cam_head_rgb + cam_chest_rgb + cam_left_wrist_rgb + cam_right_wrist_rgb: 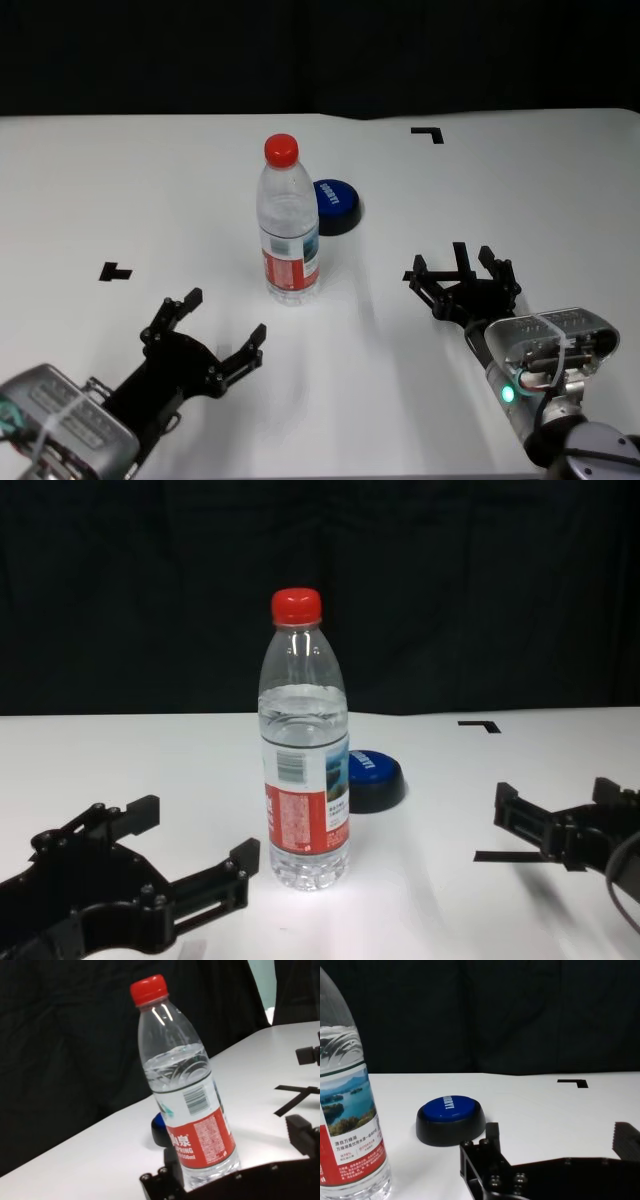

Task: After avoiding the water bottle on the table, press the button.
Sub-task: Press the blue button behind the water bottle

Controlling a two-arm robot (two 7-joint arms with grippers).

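Standing upright near the middle of the large flat white table (150, 190), the tall clear plastic water bottle (288, 222) with red screw cap and red label is filled to the shoulder, so I judge it rather heavy, yet smooth and easy to tip if an arm brushes its upper part. The low round blue button (336, 205) on a black base sits just behind it toward the robot's right; it looks stiff and should be pushed straight down on the dome top. The right gripper (461, 277), fingers spread and holding nothing, has the freer way past the bottle, while the left gripper (207, 337), also spread and empty, rests in front of the bottle, which blocks its line, near a black tape mark (115, 271).
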